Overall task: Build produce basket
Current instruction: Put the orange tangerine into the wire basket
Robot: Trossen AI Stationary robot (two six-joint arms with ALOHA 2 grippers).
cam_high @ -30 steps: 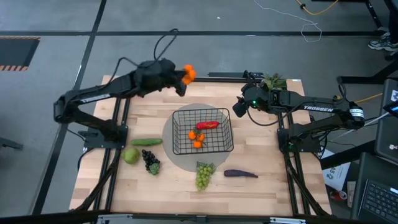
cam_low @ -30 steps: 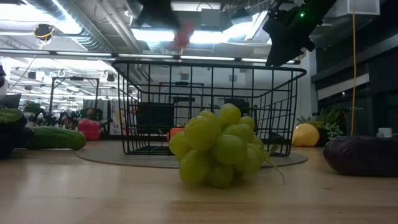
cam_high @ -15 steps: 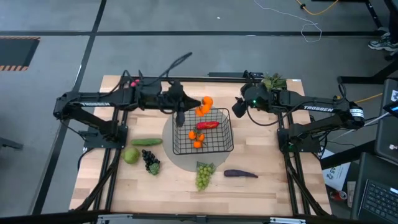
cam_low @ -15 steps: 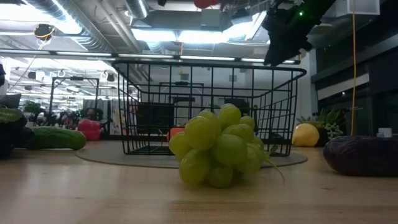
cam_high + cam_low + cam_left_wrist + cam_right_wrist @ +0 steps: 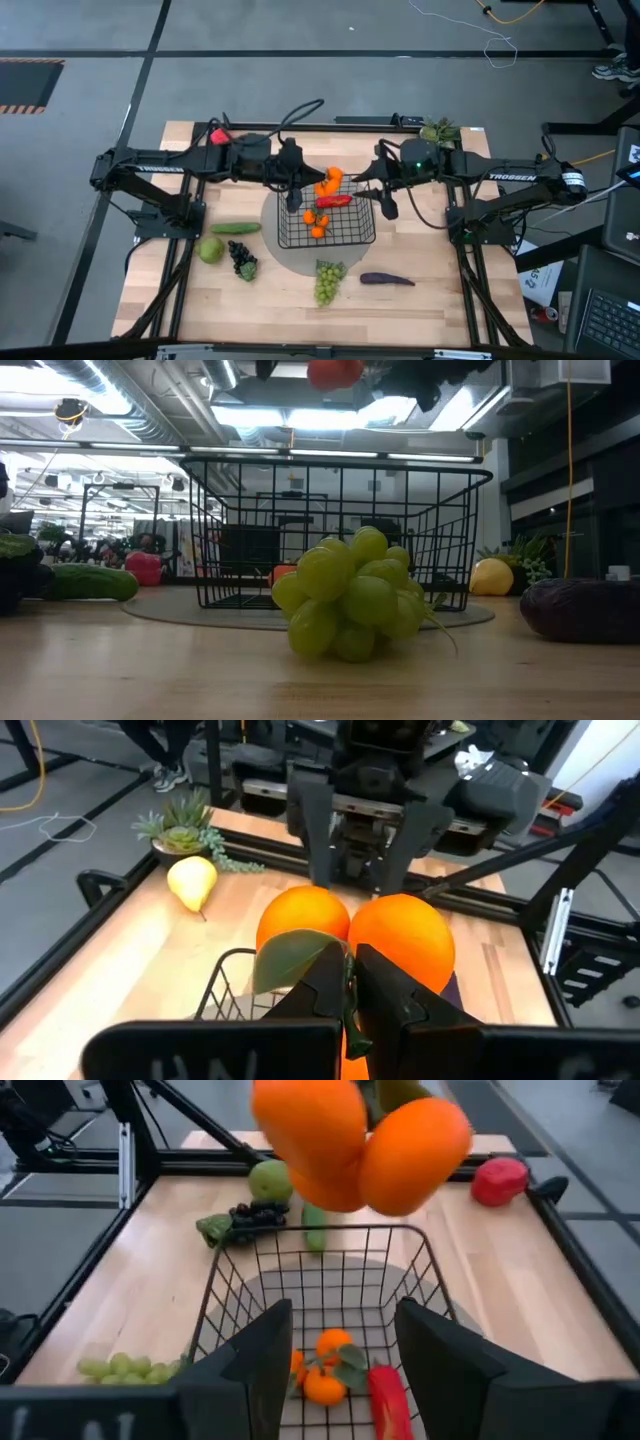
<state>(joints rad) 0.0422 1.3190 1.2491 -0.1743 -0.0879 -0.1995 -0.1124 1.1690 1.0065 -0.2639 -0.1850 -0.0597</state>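
A bunch of three joined oranges [image 5: 400, 935] with a green leaf [image 5: 290, 955] hangs above the far part of the black wire basket [image 5: 360, 235]. My left gripper [image 5: 312, 186] is shut on the three, reaching in from the table's left. My right gripper [image 5: 345, 1350] stands open just right of the basket's far right corner, facing the oranges [image 5: 355, 1140], with nothing between its fingers. A red chili [image 5: 335, 201] and a small orange bunch [image 5: 316, 224] lie in the basket. My left gripper pinches the three at the stem and leaf base [image 5: 347, 960] between the oranges, with both fingers. The fingers come nearly level from the table's left. The oranges are lifted clear, above the basket's far rim, side by side beyond the fingertips.
On the table left of the basket lie a cucumber [image 5: 236, 228], a green apple [image 5: 210, 250] and purple grapes [image 5: 243, 262]. Green grapes [image 5: 327, 280] and an eggplant [image 5: 386, 279] lie at the near side. A red pepper [image 5: 218, 137], a yellow pear [image 5: 193, 880] and a small plant [image 5: 440, 130] sit along the far edge.
My left gripper has swung from the table's far edge toward the right and near side, carrying the oranges over the basket's far rim, and stays shut. My right gripper has turned at the wrist toward the basket and the oranges.
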